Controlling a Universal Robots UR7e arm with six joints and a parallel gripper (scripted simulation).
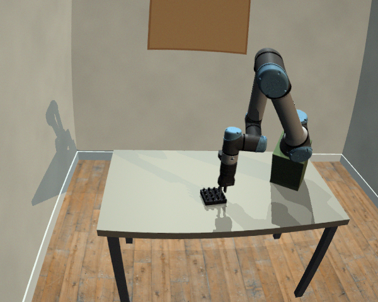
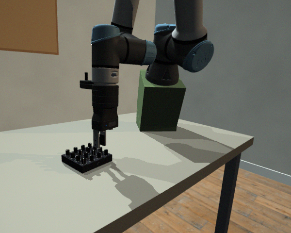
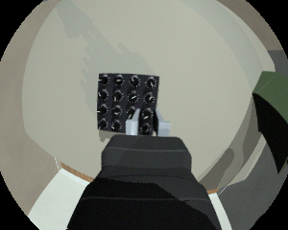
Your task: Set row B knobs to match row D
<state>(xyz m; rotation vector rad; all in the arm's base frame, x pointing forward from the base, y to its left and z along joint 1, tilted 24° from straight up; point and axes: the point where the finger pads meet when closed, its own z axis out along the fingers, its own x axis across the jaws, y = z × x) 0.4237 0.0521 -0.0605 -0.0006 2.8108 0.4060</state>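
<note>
hovering partly open over the knob box (image 1: 213, 202) (image 2: 82, 168) (image 3: 128, 77), the tool (image 1: 222, 190) (image 2: 99, 145) (image 3: 147, 116) with nothing gripped, contact impossible to tell

The pale table (image 1: 150, 201) (image 2: 40, 195) (image 3: 197, 62) carries the black knob box (image 1: 215, 202) (image 2: 72, 165) (image 3: 126, 77) and, well apart, a green block (image 1: 286, 172) (image 2: 160, 110) (image 3: 283, 91).

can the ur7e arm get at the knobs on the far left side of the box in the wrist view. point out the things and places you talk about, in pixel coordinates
Probably yes: nothing stands over that left column of the knob box (image 1: 213, 203) (image 2: 83, 168) (image 3: 110, 103), though the gripper (image 1: 222, 191) (image 2: 99, 146) (image 3: 147, 116) would likely have to rise clear of the other knobs first.
</note>
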